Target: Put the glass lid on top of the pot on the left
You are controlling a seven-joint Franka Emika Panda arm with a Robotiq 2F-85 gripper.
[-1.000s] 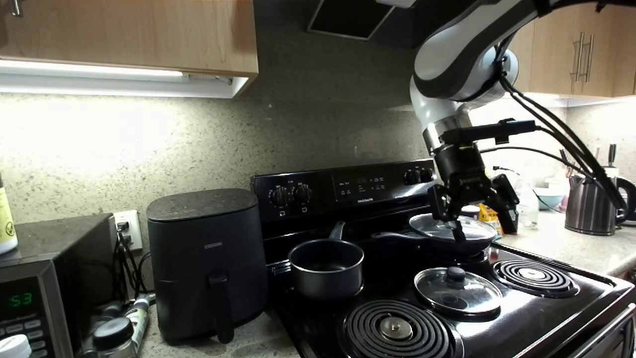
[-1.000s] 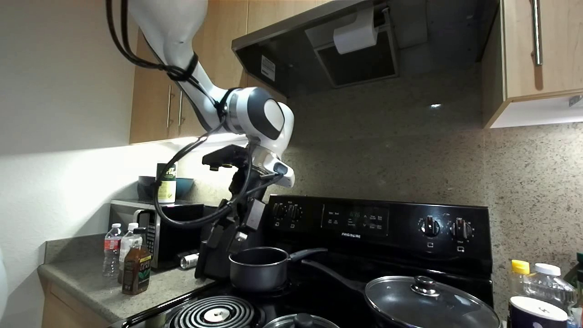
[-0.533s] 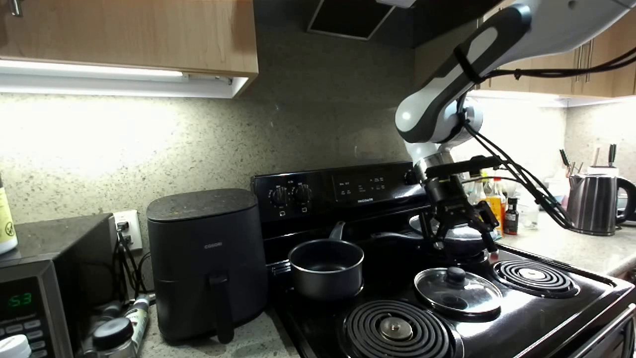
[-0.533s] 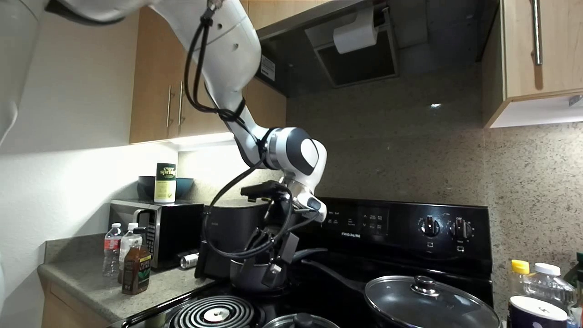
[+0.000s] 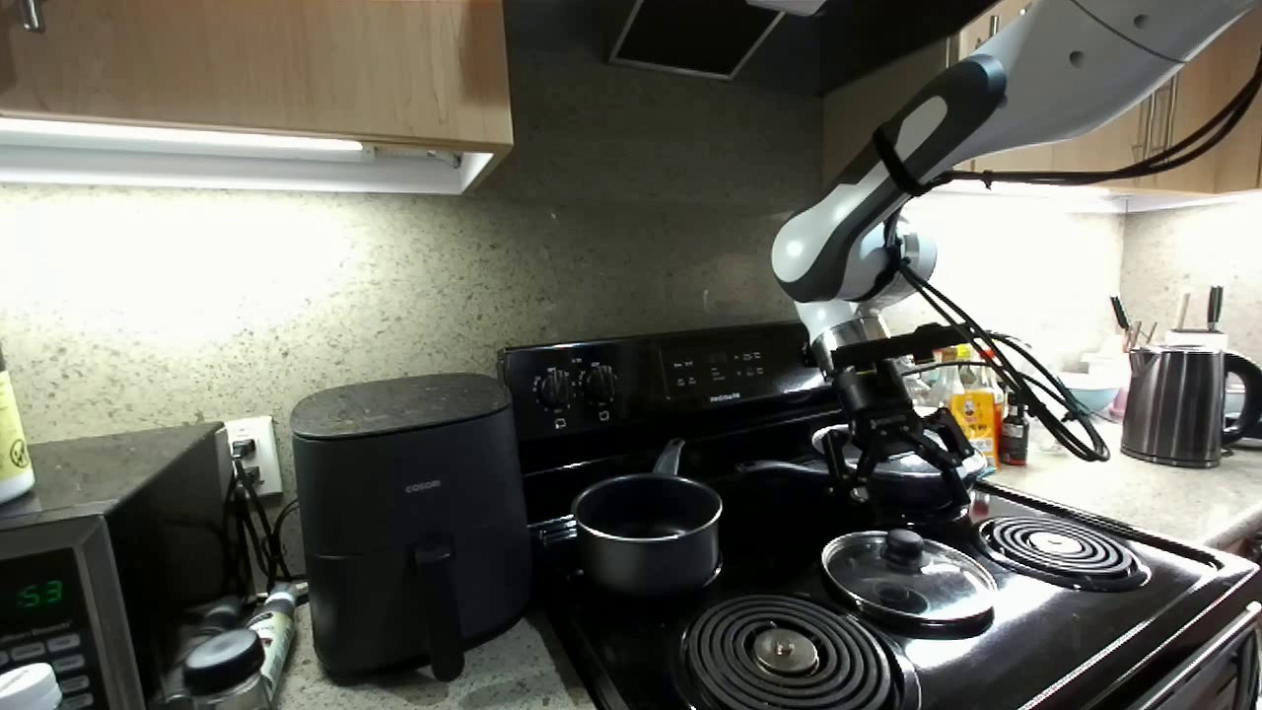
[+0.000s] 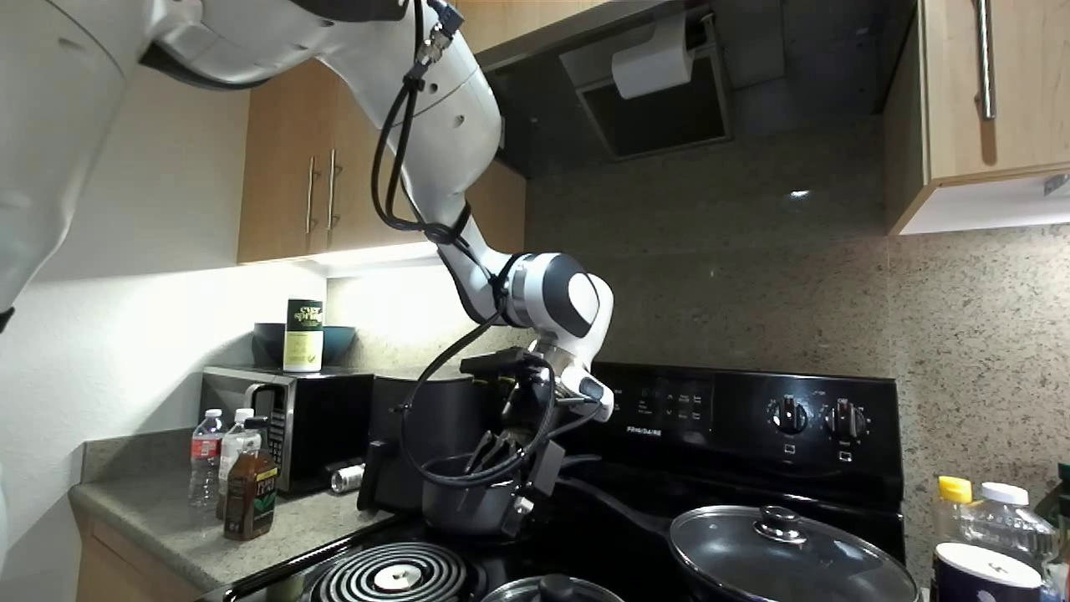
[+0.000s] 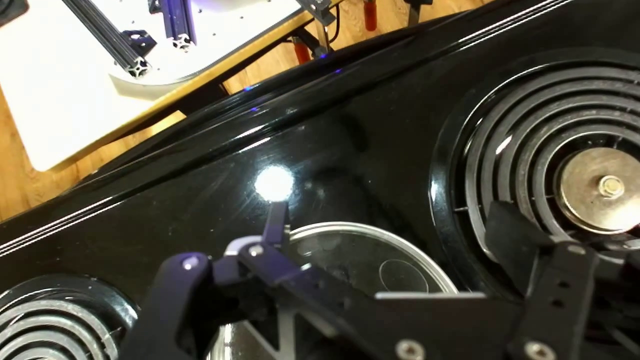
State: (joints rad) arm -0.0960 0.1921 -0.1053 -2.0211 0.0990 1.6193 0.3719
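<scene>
The glass lid [image 5: 942, 584] is taken as the landmark. It is found lying on the black worktop [image 5: 619, 639] between a large burner [image 5: 786, 651], seen near its left in an exterior view, and a small burner [image 5: 1063, 544] near its right. Whether its rim touches the ring of the large burner cannot be told. In the wrist view a broad band of flat black surface is shown between the lid's rim and the front edge [image 7: 252, 137] of the worktop, which runs slantwise past it.

The pot [image 5: 646, 557] is located to the left of the lid and farther back, its mouth uncovered, with a strip of flat surface lying between the two. Its handle [image 5: 671, 460] is turned toward the rear, away from the lid. Behind the lid a covered pan [image 6: 790, 556] is noted, with narrow room left between them. Well to the left of the lid, beyond the pot, an air fryer [image 5: 409, 532] is placed.

The tool [image 5: 911, 498] is found released, its fingertips [image 7: 277, 225] standing well apart. In an exterior view it is positioned above the lid's rear rim, with a visible gap; its exact height over the lid cannot be told.
</scene>
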